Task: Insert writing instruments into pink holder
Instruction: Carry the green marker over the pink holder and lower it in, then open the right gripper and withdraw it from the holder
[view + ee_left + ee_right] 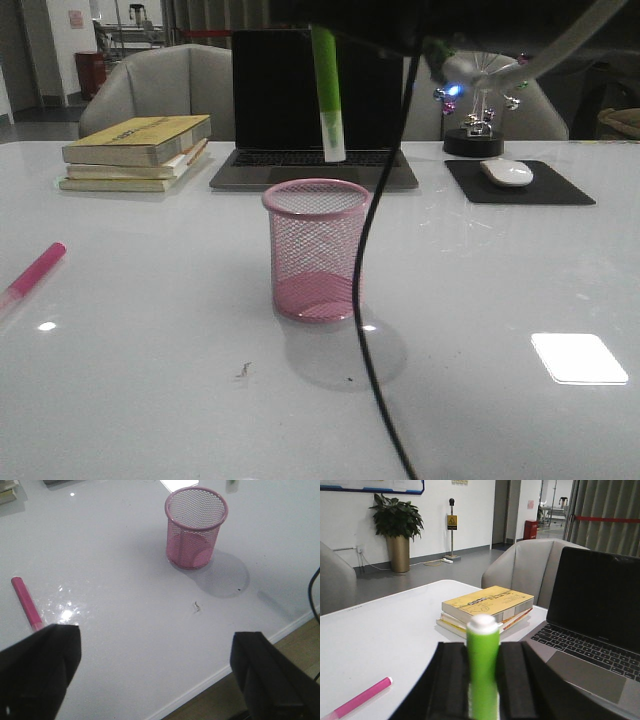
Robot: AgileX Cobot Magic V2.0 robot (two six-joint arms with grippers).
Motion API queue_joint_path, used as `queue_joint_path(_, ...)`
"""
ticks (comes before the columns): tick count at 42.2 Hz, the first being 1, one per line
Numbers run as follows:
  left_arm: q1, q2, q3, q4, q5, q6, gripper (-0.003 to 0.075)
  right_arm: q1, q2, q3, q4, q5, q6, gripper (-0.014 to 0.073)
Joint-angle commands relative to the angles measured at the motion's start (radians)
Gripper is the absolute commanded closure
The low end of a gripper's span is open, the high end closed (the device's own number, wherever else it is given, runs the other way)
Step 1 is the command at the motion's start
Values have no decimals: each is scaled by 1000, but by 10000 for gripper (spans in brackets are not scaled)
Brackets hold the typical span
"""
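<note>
The pink holder (315, 250) (196, 527) stands upright and empty mid-table. Above and slightly in front of its rim hangs the lime green marker (327, 95), nearly vertical with its pale end pointing down. My right gripper (483, 680) is shut on this marker (483, 665), its black pads pressed against both sides. Only its dark body at the top edge shows in the front view. The hot pink marker (35, 270) (27, 604) (362, 697) lies flat on the table far to the left. My left gripper (155, 667) hovers open and empty over the table's near edge.
Stacked books (140, 150) (487, 605) and an open laptop (315, 110) (600, 605) sit behind the holder. A mouse on a black pad (518, 180) and a desk toy (475, 110) are back right. A black cable (368, 300) hangs in front of the holder.
</note>
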Motion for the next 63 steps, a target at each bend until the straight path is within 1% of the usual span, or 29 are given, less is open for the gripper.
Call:
queue_joint_path(1, -9, -1, -30, -12, -72, 0, 67, -1, 36, -28, -3, -208, -5, 442)
queue_joint_path(3, -9, -1, -30, -12, -72, 0, 67, -1, 73, -28, -3, -256, -5, 442)
queue_joint_path(6, -9, -1, -30, -12, -72, 0, 67, -1, 121, -28, -3, -290, -5, 442)
queue_joint_path(15, -9, -1, -30, -12, -70, 0, 67, -1, 218, -28, -3, -305, -5, 433)
queue_joint_path(19, -9, -1, -30, -12, -70, 0, 67, -1, 234, -28, -3, -303, -5, 368)
queue_joint_path(23, -9, -1, -30, -12, -70, 0, 67, -1, 237, -28, -3, -286, -5, 241)
queue_joint_path(26, -9, -1, -30, -12, -70, 0, 67, -2, 237, -28, -3, -284, -5, 176)
queue_joint_path(28, -9, -1, -30, -12, -70, 0, 67, -2, 234, -28, -3, -283, -5, 156)
queue_joint_path(30, -9, -1, -30, -12, -70, 0, 67, -2, 222, -28, -3, -277, -5, 158)
queue_joint_path(33, -9, -1, -30, -12, -70, 0, 67, -2, 183, -28, -3, -226, -5, 158)
queue_joint_path(36, -9, -1, -30, -12, -70, 0, 67, -2, 122, -28, -2, -136, -5, 158)
queue_joint_path(41, -9, -1, -30, -12, -70, 0, 67, -2, -33, -28, 20, 102, -5, 158)
queue_joint_path(49, -9, -1, -30, -12, -70, 0, 67, -20, -293, -28, 31, 608, -5, 158)
queue_joint_path(50, -9, -1, -30, -12, -70, 0, 67, -28, -329, -28, 31, 680, -5, 158)
queue_joint_path(55, -9, -1, -30, -12, -70, 0, 67, -76, -471, -28, 30, 954, -5, 158)
queue_joint_path(63, -9, -1, -30, -12, -70, 0, 67, -175, -648, -28, 11, 1310, -5, 158)
